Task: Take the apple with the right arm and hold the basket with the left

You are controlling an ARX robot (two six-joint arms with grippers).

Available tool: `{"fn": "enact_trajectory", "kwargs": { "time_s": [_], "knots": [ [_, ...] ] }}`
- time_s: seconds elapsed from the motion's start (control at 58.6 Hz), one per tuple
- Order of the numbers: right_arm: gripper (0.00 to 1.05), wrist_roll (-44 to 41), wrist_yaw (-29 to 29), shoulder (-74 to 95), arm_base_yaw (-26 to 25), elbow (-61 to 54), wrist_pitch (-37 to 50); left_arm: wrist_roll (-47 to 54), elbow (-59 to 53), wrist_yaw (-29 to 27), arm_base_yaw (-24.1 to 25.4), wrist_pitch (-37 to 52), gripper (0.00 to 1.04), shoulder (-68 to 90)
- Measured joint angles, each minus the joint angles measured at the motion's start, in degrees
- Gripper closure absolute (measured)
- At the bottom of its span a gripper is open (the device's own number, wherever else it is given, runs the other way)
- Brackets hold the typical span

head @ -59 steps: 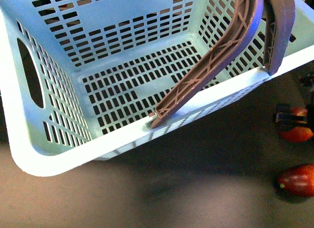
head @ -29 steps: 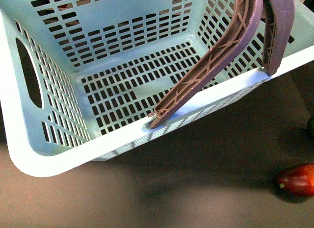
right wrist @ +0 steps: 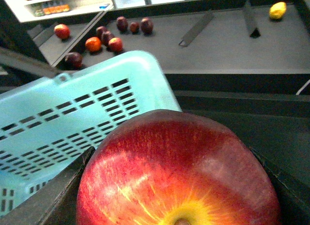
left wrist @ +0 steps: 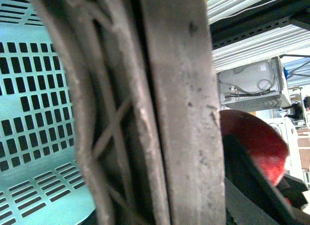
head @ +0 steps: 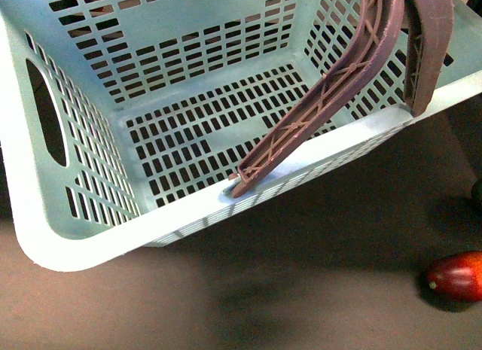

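The light turquoise basket (head: 226,207) fills most of the front view, tilted, with its two brownish-mauve handles (head: 331,86) raised. My left gripper is shut on a handle (left wrist: 179,113), which fills the left wrist view and hides the fingers. The slotted basket wall (left wrist: 34,113) shows beside it. My right gripper (right wrist: 179,186) is shut on the red apple (right wrist: 179,172), whose yellowish stem patch faces the camera, with dark fingers (right wrist: 53,201) on both sides. The apple hangs just beside the basket's rim (right wrist: 72,123). It also shows past the handle in the left wrist view (left wrist: 252,142). Neither gripper shows in the front view.
A darker, elongated red fruit (head: 456,276) lies on the dark table at the front right of the basket. Far off, several small fruits (right wrist: 104,36) and a yellow one (right wrist: 277,10) lie on a dark shelf with dividers (right wrist: 196,27).
Two seconds ago my right gripper was on the apple at the table's right edge in the front view. Gripper and apple have since left that view. The basket has barely moved.
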Motion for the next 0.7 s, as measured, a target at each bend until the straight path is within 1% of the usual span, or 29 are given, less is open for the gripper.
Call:
{"fn": "enact_trajectory", "kwargs": {
  "time_s": [0.171,0.222,0.239,0.29,0.324,0.392,0.512,0.58,0.597,0.648,0.699],
  "knots": [
    [0.24,1.36,2.14,4.2,3.21,0.44,1.22,0.0,0.0,-0.04,0.0,0.0,0.8,0.0],
    [0.18,1.68,3.02,5.01,3.48,0.52,1.46,0.0,0.0,-0.04,0.0,0.0,0.8,0.0],
    [0.15,1.9,3.19,5.31,3.48,0.57,1.55,0.0,0.0,-0.02,0.0,0.0,0.8,0.0],
    [0.08,2.32,3.74,5.68,3.43,0.57,1.9,0.0,0.0,0.0,0.0,0.0,0.8,0.0],
    [0.07,2.93,3.8,5.73,3.26,0.59,2.08,-0.02,0.0,0.02,0.0,0.0,0.8,0.0],
    [0.09,3.78,3.78,5.46,2.75,0.59,2.51,-0.02,0.0,0.02,0.0,0.0,0.8,0.0],
    [0.09,4.98,3.61,2.99,1.05,0.07,3.02,0.35,0.0,-0.07,0.0,-0.04,0.8,0.0],
    [0.09,5.18,2.91,0.02,-0.7,-1.27,2.99,0.39,0.02,-0.07,-0.02,-0.07,0.88,0.02],
    [0.09,5.18,2.67,-0.55,-1.05,-1.73,2.99,0.42,0.02,0.04,-0.02,-0.11,0.88,0.02],
    [0.09,5.18,2.34,-3.69,-3.26,-3.65,2.97,0.07,0.07,-0.11,0.0,-0.11,0.88,0.02],
    [0.09,5.09,1.01,-8.9,-7.32,-6.97,2.73,0.44,0.07,-0.2,0.0,-0.13,0.88,0.02]
  ]
}}
